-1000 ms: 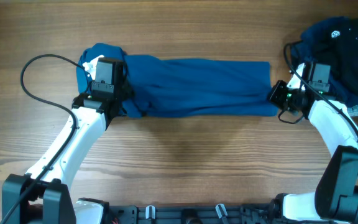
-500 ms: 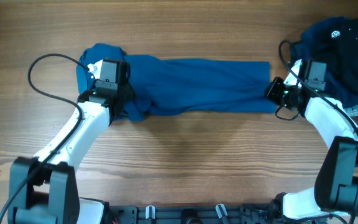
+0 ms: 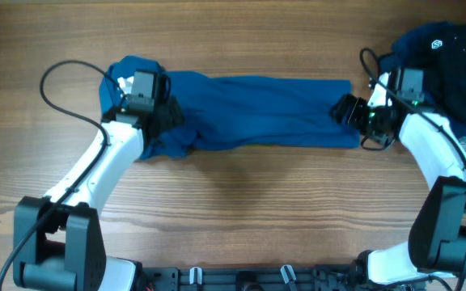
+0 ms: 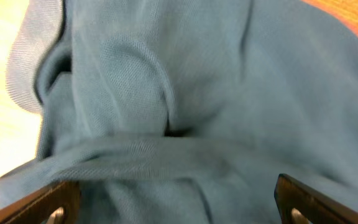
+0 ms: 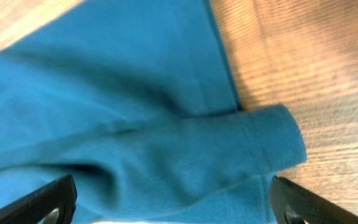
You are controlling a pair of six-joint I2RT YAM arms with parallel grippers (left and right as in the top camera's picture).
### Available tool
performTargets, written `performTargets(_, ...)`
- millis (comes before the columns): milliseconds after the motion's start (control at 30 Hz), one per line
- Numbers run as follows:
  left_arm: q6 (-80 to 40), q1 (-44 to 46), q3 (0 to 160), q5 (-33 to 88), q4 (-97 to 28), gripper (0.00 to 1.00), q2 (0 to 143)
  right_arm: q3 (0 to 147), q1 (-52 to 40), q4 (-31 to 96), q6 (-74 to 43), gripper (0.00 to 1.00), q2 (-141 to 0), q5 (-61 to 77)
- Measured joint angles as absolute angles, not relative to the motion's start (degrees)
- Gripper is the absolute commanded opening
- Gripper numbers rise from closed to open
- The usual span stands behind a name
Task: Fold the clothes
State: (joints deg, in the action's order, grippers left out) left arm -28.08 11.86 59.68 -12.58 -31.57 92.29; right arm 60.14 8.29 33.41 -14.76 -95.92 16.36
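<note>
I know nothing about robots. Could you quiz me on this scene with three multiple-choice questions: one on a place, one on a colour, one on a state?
1. Where does the dark pile of clothes lie?
A) at the far right of the table
B) at its near left
C) on the floor

2. What colour is the shirt laid out lengthwise?
A) red
B) white
C) blue

3. How are the left gripper and right gripper?
A) both shut
B) both open
C) one open, one shut

Answers:
1 A, the overhead view shows it at the top right.
2 C, it is blue in every view.
3 B, each wrist view shows the fingers wide apart over the fabric.
</note>
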Motion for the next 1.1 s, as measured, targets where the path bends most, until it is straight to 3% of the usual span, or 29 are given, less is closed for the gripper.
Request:
performTargets(267,-23.7,8.6,70.4,-6.8,-40.3,1.00,92.3,64.3,8.3,37.0,-7.0,0.99,-97.3,15.1)
performTargets(633,-21.4,2.4,70.5,-1.7,-45.6,1.00,92.3,64.5,8.3,29.0,-3.7,0.96,-107.8,13.5)
performTargets(900,-20.8,2.4,70.5,-1.4,-45.7,1.00,92.3,66.0,7.7,24.6,-3.0,0.66,-110.7,13.5)
performTargets(1100,-20.6,2.4,70.5,-1.4,-45.7,1.00,92.3,68.1,3.2,24.3,-2.7,0.66,-112.8,13.5)
